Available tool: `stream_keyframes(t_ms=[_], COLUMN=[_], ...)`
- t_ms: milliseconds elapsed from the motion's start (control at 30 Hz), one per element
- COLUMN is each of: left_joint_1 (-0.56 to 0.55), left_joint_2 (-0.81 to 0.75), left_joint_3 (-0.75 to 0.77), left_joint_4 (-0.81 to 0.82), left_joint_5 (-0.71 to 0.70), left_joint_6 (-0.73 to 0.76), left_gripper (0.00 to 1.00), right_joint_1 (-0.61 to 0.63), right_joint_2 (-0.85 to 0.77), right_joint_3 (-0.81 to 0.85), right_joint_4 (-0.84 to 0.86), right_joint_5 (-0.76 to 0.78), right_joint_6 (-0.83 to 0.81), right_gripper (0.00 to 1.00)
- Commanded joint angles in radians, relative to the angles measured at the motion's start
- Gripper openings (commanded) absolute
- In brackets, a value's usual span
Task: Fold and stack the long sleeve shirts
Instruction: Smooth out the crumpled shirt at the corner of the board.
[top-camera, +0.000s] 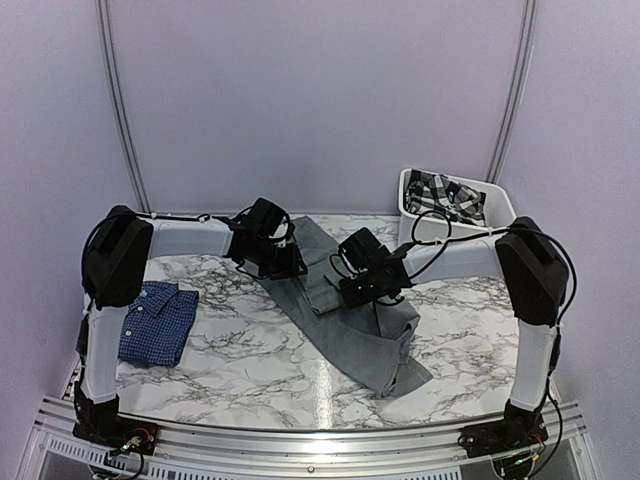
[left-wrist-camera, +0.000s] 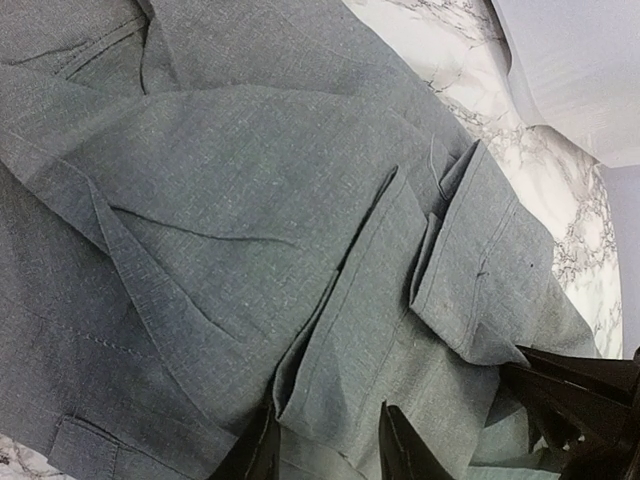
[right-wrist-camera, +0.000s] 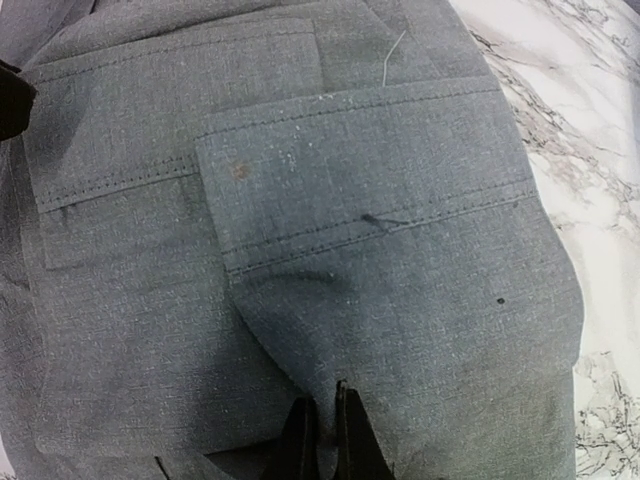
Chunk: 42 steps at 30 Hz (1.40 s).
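Observation:
A plain grey long sleeve shirt (top-camera: 345, 320) lies crumpled in a diagonal strip across the middle of the marble table. My left gripper (top-camera: 285, 268) is down on its upper part. In the left wrist view its jaws (left-wrist-camera: 330, 450) stand apart, straddling a folded edge of grey cloth (left-wrist-camera: 340, 330). My right gripper (top-camera: 372, 292) is on the shirt's middle. In the right wrist view it (right-wrist-camera: 322, 430) is shut, pinching a ridge of grey cloth (right-wrist-camera: 400, 300) below a stitched cuff. A dark blue checked shirt (top-camera: 155, 322) lies folded at the table's left.
A white bin (top-camera: 412, 200) at the back right holds a black-and-white checked cloth (top-camera: 447, 196). Bare marble table (top-camera: 250, 360) shows at the front. The right arm's black parts (left-wrist-camera: 575, 400) come into the left wrist view at the bottom right, close to my left fingers.

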Motion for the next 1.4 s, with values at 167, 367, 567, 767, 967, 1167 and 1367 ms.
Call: stream_keyframes(t_ms=[167,367,567,767,967,1167,1367], left_joint_1=[-0.019,-0.020,-0.018,0.013,0.039,0.068,0.233], left_joint_2=[0.038,0.043,-0.012,-0.141,-0.218,-0.288,-0.494], left_joint_3=[0.057,0.053,0.018,-0.041,-0.088,-0.139,-0.187], left_joint_4=[0.015,0.015,0.009,0.006,0.005,0.002,-0.044], left_joint_5=[0.015,0.011,-0.053,-0.146,-0.152,-0.203,-0.298], left_joint_6=[0.003,0.003,0.008,0.003,0.018,0.020,0.035], left_gripper=[0.31,0.08,0.00,0.00,0.00,0.00,0.00], right_joint_1=[0.004,0.004,-0.012,-0.035,-0.064,-0.070,-0.134], right_joint_2=[-0.035,-0.041,-0.072,-0.084,-0.081,-0.086,-0.145], right_joint_3=[0.017,0.028,0.045,0.058,0.039,0.036,0.093], right_joint_4=[0.012,0.008,0.005,0.005,0.039,0.041,0.001], right_joint_5=[0.013,0.018,0.038,0.042,-0.033,-0.034,0.066], right_joint_6=[0.009,0.008,-0.004,-0.016,0.000,0.010,-0.043], right_gripper=[0.01,0.00,0.00,0.00,0.11,0.00,0.00])
